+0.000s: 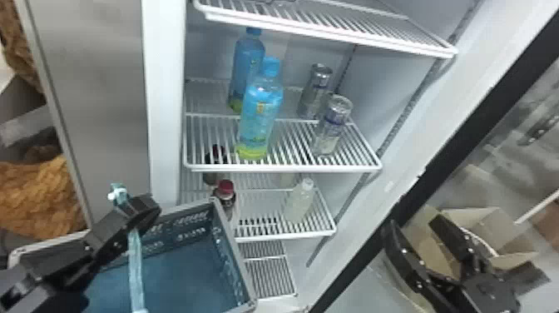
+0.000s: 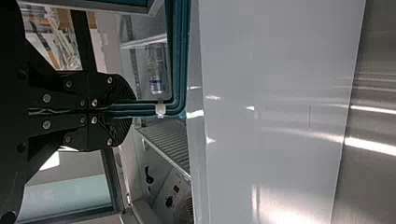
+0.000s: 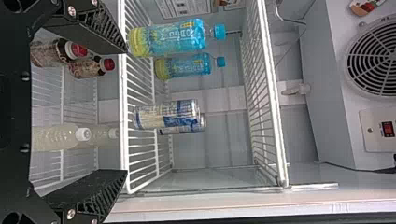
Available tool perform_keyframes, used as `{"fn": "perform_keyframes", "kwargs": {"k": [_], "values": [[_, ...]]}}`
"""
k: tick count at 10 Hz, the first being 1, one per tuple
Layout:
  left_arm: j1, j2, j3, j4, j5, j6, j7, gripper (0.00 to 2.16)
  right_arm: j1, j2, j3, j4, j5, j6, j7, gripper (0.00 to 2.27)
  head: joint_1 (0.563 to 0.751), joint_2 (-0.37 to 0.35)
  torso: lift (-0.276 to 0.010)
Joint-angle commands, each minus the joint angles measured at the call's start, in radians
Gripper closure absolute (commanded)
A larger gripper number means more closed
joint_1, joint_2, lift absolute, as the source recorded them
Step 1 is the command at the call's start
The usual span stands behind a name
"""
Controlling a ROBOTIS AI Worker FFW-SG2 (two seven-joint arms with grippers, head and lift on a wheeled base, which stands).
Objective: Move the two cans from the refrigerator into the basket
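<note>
Right end effector (image 3: 126, 112) open: go in level on front can (image 3: 166, 115), its 11 o'clock in head view; squeeze lightly. Left end effector (image 2: 133, 112) clamped on basket handle (image 2: 178, 56).

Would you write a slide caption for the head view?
Two cans stand on a fridge shelf beside blue bottles; the left gripper holds the basket, the right gripper hangs open.
</note>
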Motion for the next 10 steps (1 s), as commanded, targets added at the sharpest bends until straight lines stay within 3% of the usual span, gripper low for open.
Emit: {"fn": "perform_keyframes", "kwargs": {"k": [1,6,10], "values": [[0.002,0.0,0.0,0.0,0.0,0.0,0.0,1.2,-0.001,-0.002,-0.001,0.0,0.001,0.0,0.0,0.13,0.695,-0.35,-0.035],[0.002,0.0,0.002,0.0,0.002,0.003,0.0,1.2,-0.021,0.0,0.001,0.035,-0.001,-0.044,0.0,0.13,0.695,-0.35,-0.035],[0.002,0.0,0.0,0.0,0.0,0.005,0.002,1.2,-0.07,-0.002,0.005,-0.015,0.063,0.076,-0.015,0.12,0.695,-0.35,-0.035]]}}
